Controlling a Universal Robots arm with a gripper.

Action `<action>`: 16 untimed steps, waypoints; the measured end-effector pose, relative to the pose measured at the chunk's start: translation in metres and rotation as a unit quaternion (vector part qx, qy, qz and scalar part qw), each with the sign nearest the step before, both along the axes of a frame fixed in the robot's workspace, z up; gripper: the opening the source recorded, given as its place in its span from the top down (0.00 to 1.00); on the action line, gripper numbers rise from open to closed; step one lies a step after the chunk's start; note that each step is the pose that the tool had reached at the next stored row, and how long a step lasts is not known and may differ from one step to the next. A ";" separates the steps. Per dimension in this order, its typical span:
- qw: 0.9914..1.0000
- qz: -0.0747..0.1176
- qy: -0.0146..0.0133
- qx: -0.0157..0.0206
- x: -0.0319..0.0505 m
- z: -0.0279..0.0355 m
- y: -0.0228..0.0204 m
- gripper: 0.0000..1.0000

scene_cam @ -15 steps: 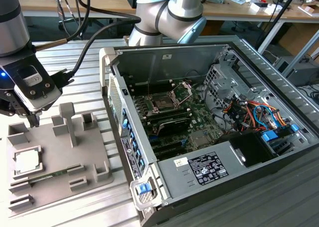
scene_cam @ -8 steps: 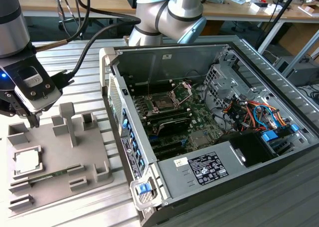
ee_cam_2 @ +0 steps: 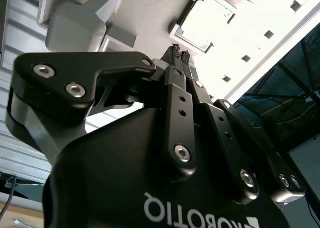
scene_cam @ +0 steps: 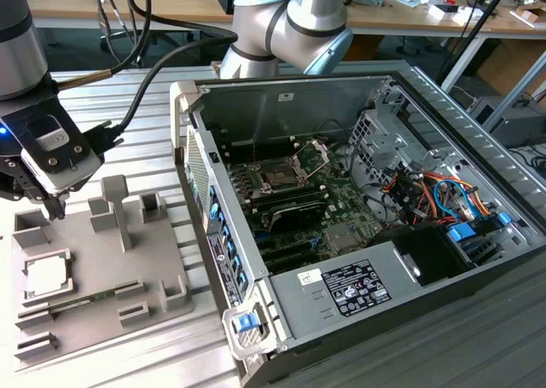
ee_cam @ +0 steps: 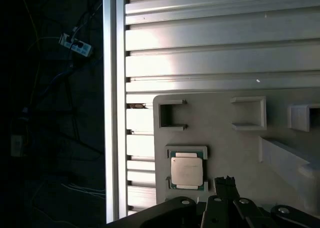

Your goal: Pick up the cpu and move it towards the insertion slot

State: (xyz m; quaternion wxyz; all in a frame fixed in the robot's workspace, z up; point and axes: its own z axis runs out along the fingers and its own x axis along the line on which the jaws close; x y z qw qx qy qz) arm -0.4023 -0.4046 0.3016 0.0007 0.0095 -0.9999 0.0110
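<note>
The cpu (scene_cam: pixel 47 275), a small pale silver square, lies flat in a framed pocket of the grey holder tray (scene_cam: pixel 102 260) at the exterior view's left. My gripper (scene_cam: pixel 55 209) hangs above the tray, a little behind the cpu, with its fingers shut and nothing between them. The thin black fingertips (ee_cam_2: pixel 180 51) are pressed together in the second wrist view, short of the cpu (ee_cam_2: pixel 205 20). The first wrist view shows the cpu (ee_cam: pixel 187 171) just beside the fingertips (ee_cam: pixel 226 180). The insertion slot (scene_cam: pixel 281 176) sits on the motherboard inside the open computer case, its metal bracket raised.
The open computer case (scene_cam: pixel 358 303) fills the exterior view's right, its tall side wall (scene_cam: pixel 209 234) standing between the tray and the motherboard. Grey upright blocks (scene_cam: pixel 115 205) rise from the tray. A green memory stick (scene_cam: pixel 81 298) lies in a tray groove. Ribbed aluminium table (ee_cam: pixel 220 47) surrounds the tray.
</note>
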 end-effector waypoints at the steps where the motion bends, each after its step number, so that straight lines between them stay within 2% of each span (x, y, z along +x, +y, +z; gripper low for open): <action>1: 1.000 0.000 0.000 0.000 -0.0007 -0.0002 0.0000 0.89; 12: 1.000 0.000 0.000 0.000 -0.0023 -0.0016 0.0000 0.89; 16: 1.000 0.000 0.000 0.000 -0.0037 -0.0043 0.0000 0.89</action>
